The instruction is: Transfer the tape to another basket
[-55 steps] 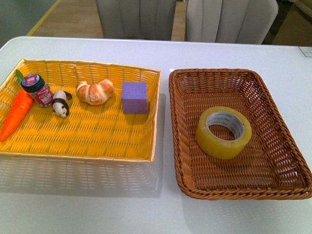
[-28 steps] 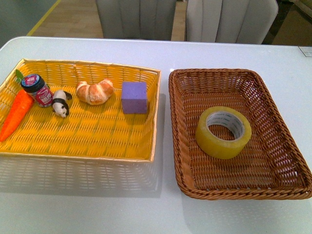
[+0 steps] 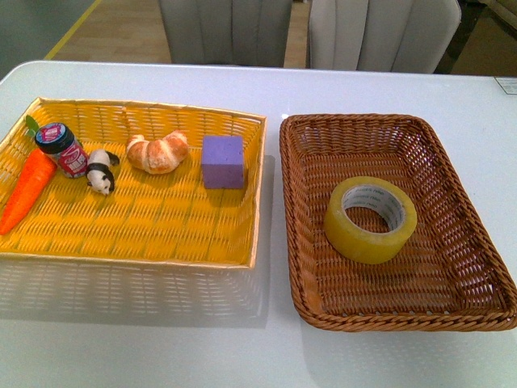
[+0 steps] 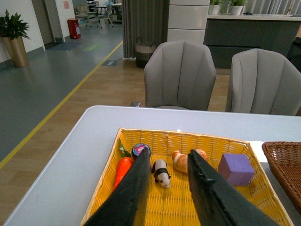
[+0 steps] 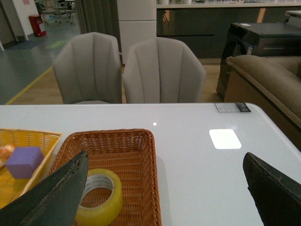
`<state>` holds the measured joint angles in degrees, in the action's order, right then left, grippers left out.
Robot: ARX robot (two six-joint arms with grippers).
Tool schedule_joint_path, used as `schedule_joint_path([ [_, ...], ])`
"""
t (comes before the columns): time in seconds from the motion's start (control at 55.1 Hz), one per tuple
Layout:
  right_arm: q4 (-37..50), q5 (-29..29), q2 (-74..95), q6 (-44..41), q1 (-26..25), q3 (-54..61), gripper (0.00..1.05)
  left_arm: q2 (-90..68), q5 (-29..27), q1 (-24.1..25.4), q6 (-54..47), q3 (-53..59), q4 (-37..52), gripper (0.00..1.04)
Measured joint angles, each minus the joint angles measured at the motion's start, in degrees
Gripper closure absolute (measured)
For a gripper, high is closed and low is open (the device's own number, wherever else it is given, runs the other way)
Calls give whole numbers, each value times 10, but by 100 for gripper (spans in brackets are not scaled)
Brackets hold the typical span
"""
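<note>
The tape lies flat in the brown wicker basket at the right of the front frame. Left of it, the yellow basket holds a purple cube, croissant, panda figure, jar and carrot. Both rest on the white tabletop. The left gripper is slightly apart and empty; the right gripper is spread wide.

On your white tabletop sits a yellow woven tray holding a carrot, small jar, panda figure, croissant and purple cube. Two grey chairs stand behind.
</note>
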<state>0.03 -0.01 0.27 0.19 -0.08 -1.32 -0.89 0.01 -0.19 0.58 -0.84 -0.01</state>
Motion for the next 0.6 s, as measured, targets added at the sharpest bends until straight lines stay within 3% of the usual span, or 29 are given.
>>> schedule_joint_path([
  [0.073, 0, 0, 0, 0, 0, 0, 9, 0, 0, 0, 0, 0, 0, 54],
  [0.236, 0, 0, 0, 0, 0, 0, 9, 0, 0, 0, 0, 0, 0, 26],
  [0.309, 0, 0, 0, 0, 0, 0, 9, 0, 0, 0, 0, 0, 0, 8],
  [0.599, 0, 0, 0, 0, 0, 0, 9, 0, 0, 0, -1, 0, 0, 9],
])
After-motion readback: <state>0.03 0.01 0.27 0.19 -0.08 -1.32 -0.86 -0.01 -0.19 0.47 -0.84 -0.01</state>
